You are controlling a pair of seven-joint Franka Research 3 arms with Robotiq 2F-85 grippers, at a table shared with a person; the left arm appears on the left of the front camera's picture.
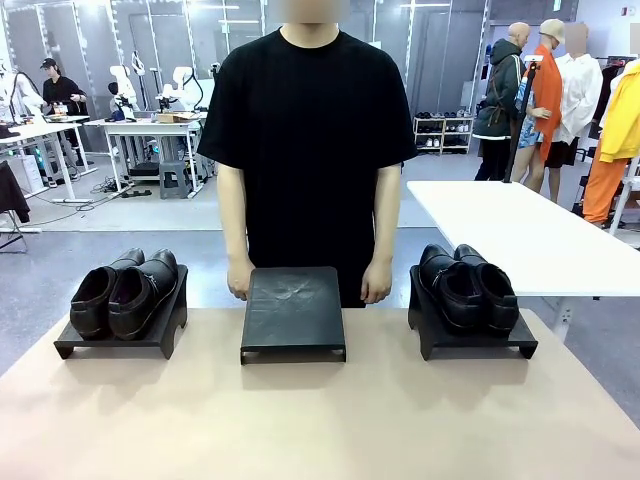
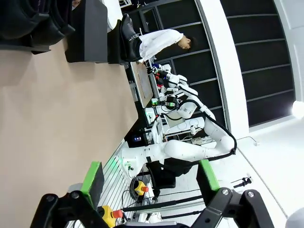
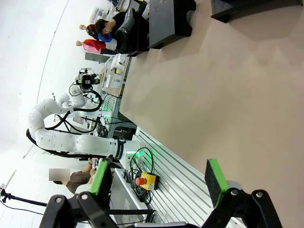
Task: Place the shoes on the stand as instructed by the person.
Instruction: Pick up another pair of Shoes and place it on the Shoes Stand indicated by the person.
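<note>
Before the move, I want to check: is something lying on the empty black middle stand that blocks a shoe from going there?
Nothing visible does. The black middle stand has a bare top; the person's hands hang just behind it.

Person (image 1: pixel 308 150) head cropped by top edge, front view. Left wrist view: shoes (image 2: pixel 28 21) cut off at top-left corner.

A robotics lab: white workbenches (image 1: pixel 140 127) carrying robot arms (image 1: pixel 180 88), cables across a grey floor (image 1: pixel 120 215), glass partitions behind.
</note>
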